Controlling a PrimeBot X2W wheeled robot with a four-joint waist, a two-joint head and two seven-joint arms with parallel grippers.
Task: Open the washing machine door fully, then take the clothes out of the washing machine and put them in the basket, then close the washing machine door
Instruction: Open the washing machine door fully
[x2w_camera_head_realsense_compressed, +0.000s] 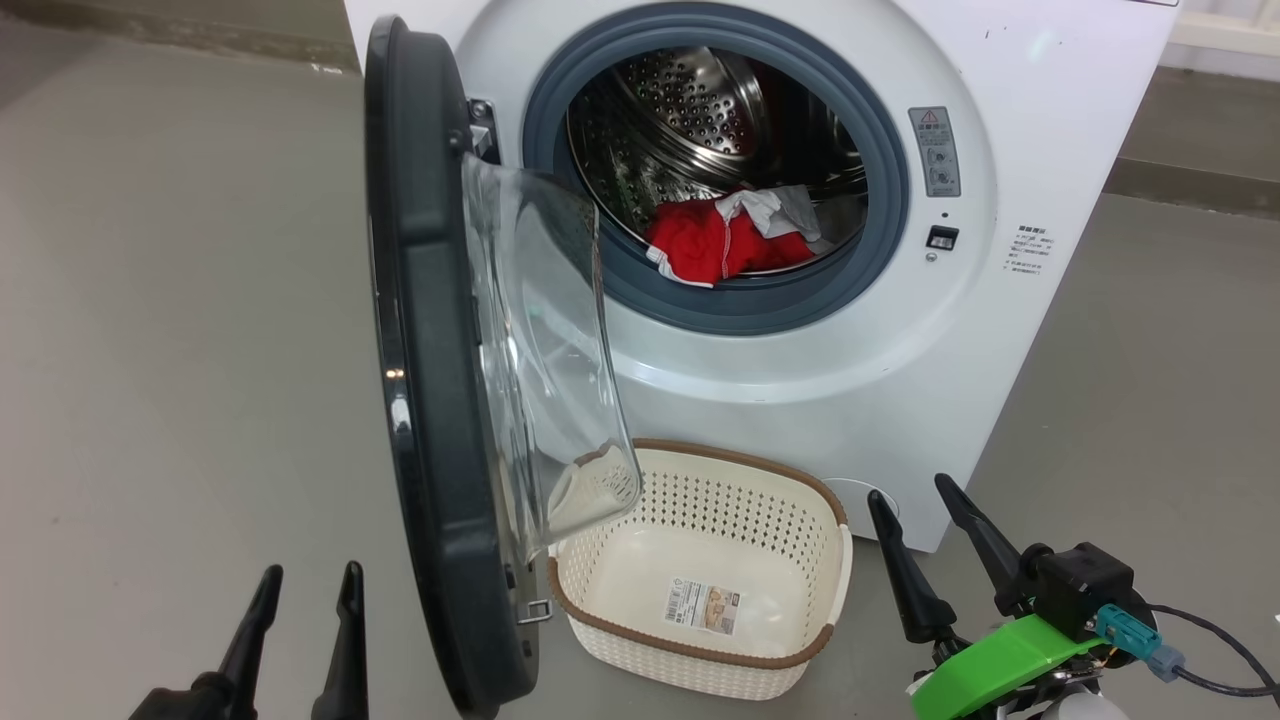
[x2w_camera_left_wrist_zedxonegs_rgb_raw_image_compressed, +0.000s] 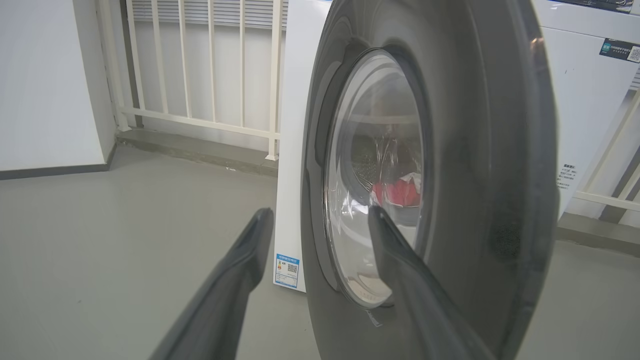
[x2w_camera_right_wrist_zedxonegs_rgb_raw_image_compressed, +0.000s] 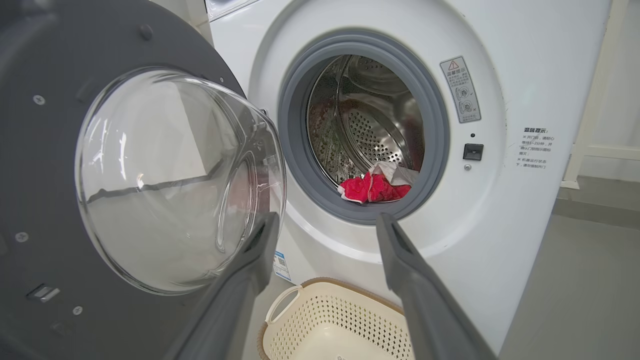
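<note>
The white washing machine (x2w_camera_head_realsense_compressed: 820, 340) stands ahead with its door (x2w_camera_head_realsense_compressed: 430, 330) swung out, edge-on to me, its glass bowl bulging to the right. Red clothes (x2w_camera_head_realsense_compressed: 715, 245) with a white piece lie at the front of the steel drum. The cream basket (x2w_camera_head_realsense_compressed: 745, 500) sits on the floor below the opening and holds nothing. My left gripper (x2w_camera_head_realsense_compressed: 308, 585) is open at the lower left, on the door's outer side. My right gripper (x2w_camera_head_realsense_compressed: 918, 500) is open at the lower right beside the basket. In the left wrist view the door (x2w_camera_left_wrist_zedxonegs_rgb_raw_image_compressed: 465, 165) rises close beyond my left gripper (x2w_camera_left_wrist_zedxonegs_rgb_raw_image_compressed: 320, 217). The right wrist view shows the clothes (x2w_camera_right_wrist_zedxonegs_rgb_raw_image_compressed: 375, 186) and the basket (x2w_camera_right_wrist_zedxonegs_rgb_raw_image_compressed: 340, 325).
Grey floor (x2w_camera_head_realsense_compressed: 170, 300) spreads to the left of the door and to the right of the machine. A white railing (x2w_camera_left_wrist_zedxonegs_rgb_raw_image_compressed: 200, 75) and a wall stand behind the machine on the left.
</note>
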